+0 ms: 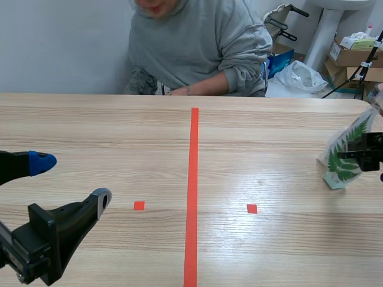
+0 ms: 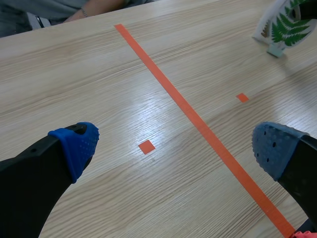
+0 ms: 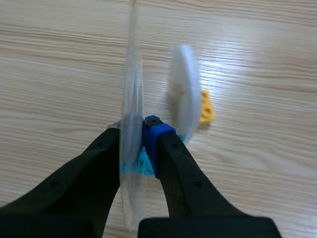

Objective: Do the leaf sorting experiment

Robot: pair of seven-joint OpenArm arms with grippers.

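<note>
Squarely down my pale wooden surface point(image 1: 108, 131) an orange tape line point(image 1: 194, 179) runs toward a seated person in grey point(image 1: 197, 48). Cardboard boxes point(image 1: 350, 57) and a white bag point(image 1: 299, 78) sit behind. Left of the line, my left tool point(image 1: 72, 181) hangs high, its fingers wide apart and holding nothing. Far right of the line, my right tool point(image 3: 138, 131) is clamped on a clear sheet point(image 1: 346, 152) that encloses a green fern frond, nearly upright, with a teal foot.
</note>
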